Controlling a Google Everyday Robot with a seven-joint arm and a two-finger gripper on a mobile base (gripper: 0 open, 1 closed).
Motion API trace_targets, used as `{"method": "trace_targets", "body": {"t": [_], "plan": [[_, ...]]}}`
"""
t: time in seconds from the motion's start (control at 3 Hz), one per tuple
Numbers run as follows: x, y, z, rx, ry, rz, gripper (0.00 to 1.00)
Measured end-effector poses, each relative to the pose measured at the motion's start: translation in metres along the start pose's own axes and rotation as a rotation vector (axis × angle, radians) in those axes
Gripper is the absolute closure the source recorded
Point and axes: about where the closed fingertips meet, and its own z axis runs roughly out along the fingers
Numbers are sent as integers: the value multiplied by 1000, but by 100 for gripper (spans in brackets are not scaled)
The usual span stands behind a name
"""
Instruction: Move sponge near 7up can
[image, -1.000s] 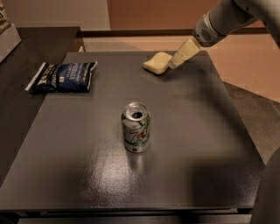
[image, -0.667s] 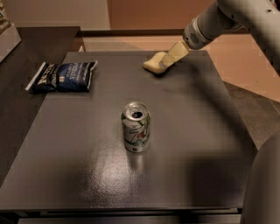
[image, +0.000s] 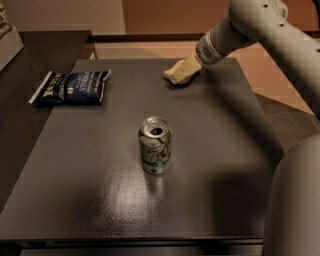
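Moved leftward since a second ago, the gripper (image: 181, 72) now overlaps the sponge (image: 167, 75) at the table's (image: 225, 165) far side; whether it grips cannot be told. Well apart, toward the near side, stands the can (image: 155, 145); far to its left lies the bag (image: 72, 87).

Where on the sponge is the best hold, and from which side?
Probably across the short width of the sponge, coming down from above at its right end, where the gripper now sits. It lies flat by the far edge of the table, so a side-on approach offers little to pinch.
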Motion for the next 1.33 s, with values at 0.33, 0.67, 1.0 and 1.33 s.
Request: {"method": "trace_targets", "body": {"t": [0.33,0.67,1.0,1.33], "plan": [[9,1,13,-10,11,33,0],[14,2,19,-40,20,47,17],[17,2,20,-58,29,58,41],[20,3,15,-64,35,68,64]]}}
